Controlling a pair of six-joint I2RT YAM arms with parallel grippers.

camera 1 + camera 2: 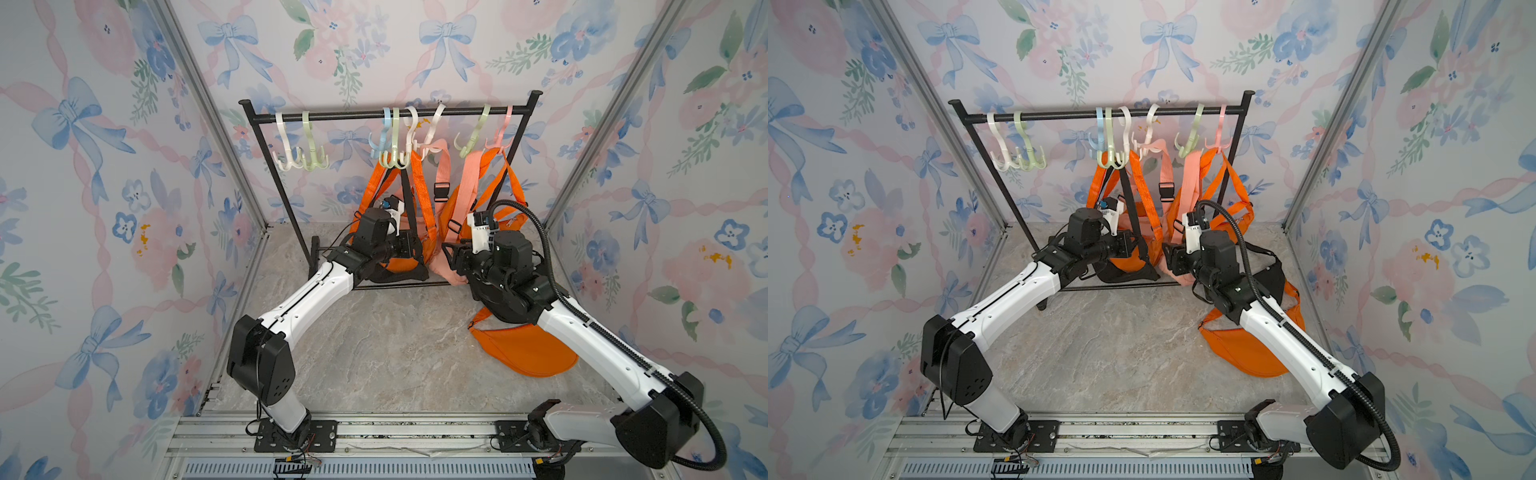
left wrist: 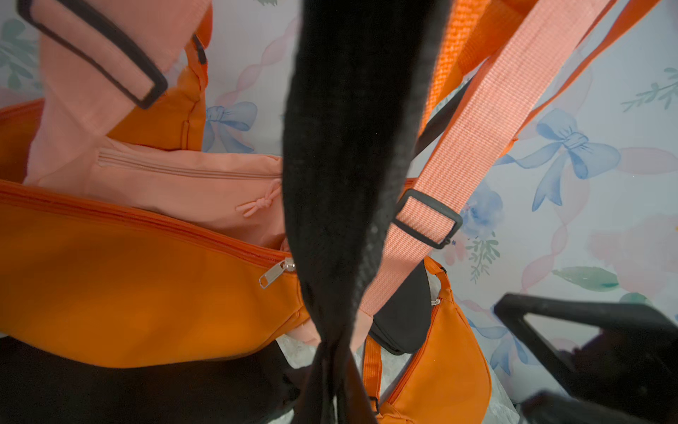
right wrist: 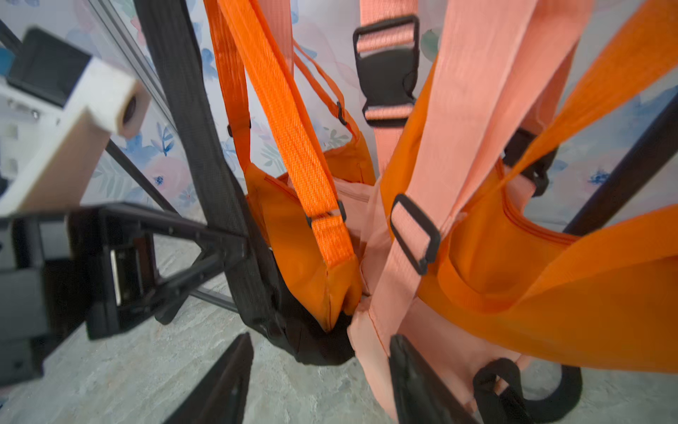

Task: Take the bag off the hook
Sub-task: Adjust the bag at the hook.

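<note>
Your black strap (image 2: 341, 147) is coarse woven webbing; the orange bag (image 2: 128, 293) smooth matt cloth; hooks (image 1: 308, 133) glossy plastic.

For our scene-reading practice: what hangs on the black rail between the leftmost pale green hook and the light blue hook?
Nothing: the rail is bare between the pale green hook and the light blue hook, as both top views show.

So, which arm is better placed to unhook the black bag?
Left: the left gripper is shut on the black strap under the green hook; the right gripper is open, empty.
</note>
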